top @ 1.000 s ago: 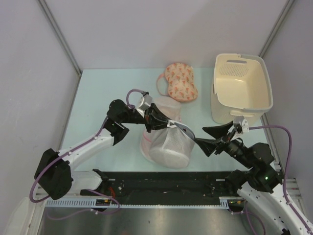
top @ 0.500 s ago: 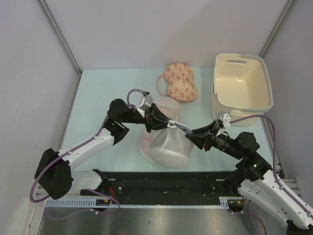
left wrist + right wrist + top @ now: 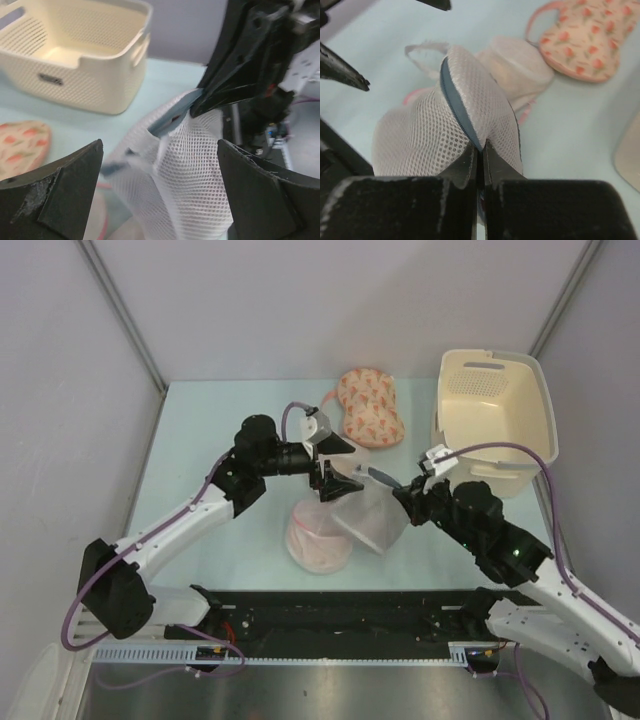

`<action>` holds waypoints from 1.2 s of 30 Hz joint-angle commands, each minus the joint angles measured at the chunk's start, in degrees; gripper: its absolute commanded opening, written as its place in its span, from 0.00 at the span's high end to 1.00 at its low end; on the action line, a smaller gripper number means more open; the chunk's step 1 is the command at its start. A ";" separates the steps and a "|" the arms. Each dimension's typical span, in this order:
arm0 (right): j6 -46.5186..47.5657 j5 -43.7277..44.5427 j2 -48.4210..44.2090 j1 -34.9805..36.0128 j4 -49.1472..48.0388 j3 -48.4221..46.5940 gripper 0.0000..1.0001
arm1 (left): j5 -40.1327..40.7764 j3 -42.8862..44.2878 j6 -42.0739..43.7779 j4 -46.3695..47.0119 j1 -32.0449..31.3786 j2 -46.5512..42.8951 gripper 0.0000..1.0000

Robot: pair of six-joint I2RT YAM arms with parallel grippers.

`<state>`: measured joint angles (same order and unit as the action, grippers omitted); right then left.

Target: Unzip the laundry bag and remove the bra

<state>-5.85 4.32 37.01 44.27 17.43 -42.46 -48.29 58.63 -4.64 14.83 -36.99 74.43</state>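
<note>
Right gripper (image 3: 480, 148): clamped shut on the grey zip rim (image 3: 463, 111) of the laundry bag (image 3: 427, 132). Its wrist camera shows the two fingers pressed together with the rim pinched between them.

Left gripper (image 3: 160, 145): spread wide open and holding nothing. Its wrist camera shows one dark finger (image 3: 57, 192) at each side of the frame, with the bag's white mesh between them but not touching either.

Laundry bag: held up off the bench by its rim, near the middle of the bench. In the overhead view it (image 3: 368, 512) hangs between the two grippers, left (image 3: 334, 464) and right (image 3: 394, 486).

Bra: cannot be made out through the mesh in any view.

Overhead view: a round pouch with pink trim (image 3: 316, 536) lies flat just beside the bag, towards the near edge.

Right wrist view: a pale pouch (image 3: 520, 64) sits behind the bag. The overhead view does not show it clearly.

Peach patterned bra (image 3: 368, 406): on the bench by the far edge, about midway along it.

Cream basket (image 3: 497, 452): near the far right corner, apart from the bag. The left wrist view shows its perforated wall (image 3: 75, 85) and its side handle.
</note>
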 commanded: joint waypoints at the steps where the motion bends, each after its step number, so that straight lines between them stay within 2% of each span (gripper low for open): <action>1: 1.63 19.21 11.98 6.60 11.88 -11.66 1.00 | 12.59 7.44 13.95 -19.98 -0.62 0.53 0.00; 3: 1.45 25.20 16.31 9.07 14.99 -17.01 1.00 | 17.59 9.56 14.66 -22.64 -1.50 2.90 0.00; 5: 1.45 29.06 20.97 11.71 17.11 -19.23 1.00 | 18.58 12.73 15.98 -25.62 -2.99 5.53 0.00; 9: 1.80 28.12 21.96 12.59 16.85 -20.47 1.00 | 21.13 14.49 19.57 -26.26 -4.58 7.13 0.00; 16: 2.94 22.32 18.71 12.51 16.49 -20.47 1.00 | 14.12 7.91 28.54 -17.48 -5.28 3.35 0.00; 20: 3.65 19.25 18.36 12.51 16.41 -20.47 1.00 | 7.09 9.30 30.92 -18.87 -5.63 4.66 0.00; 27: 4.00 16.60 18.44 12.33 15.44 -20.47 1.00 | 5.84 12.29 30.92 -19.83 -9.49 8.36 0.03; 30: 2.95 15.02 18.44 11.28 15.35 -20.47 1.00 | 4.79 12.82 31.36 -21.50 -10.73 10.20 0.23; 31: 2.51 14.06 18.44 11.10 15.44 -20.47 1.00 | 4.18 13.08 31.45 -22.21 -10.91 10.90 0.44; 32: 2.25 13.62 18.53 10.75 15.79 -20.47 1.00 | 3.82 13.44 30.84 -22.73 -11.34 12.13 0.59; 33: 1.90 13.44 18.53 10.49 15.79 -20.47 1.00 | 3.91 14.31 29.79 -23.35 -11.61 12.83 0.99; 36: -0.57 12.74 18.27 7.33 15.53 -20.47 1.00 | 3.38 15.29 28.90 -25.64 -12.66 14.60 1.00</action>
<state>-4.34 20.88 55.94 53.69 36.69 -60.36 -40.21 71.26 23.46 -5.45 -46.83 86.04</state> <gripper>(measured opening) 0.034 0.031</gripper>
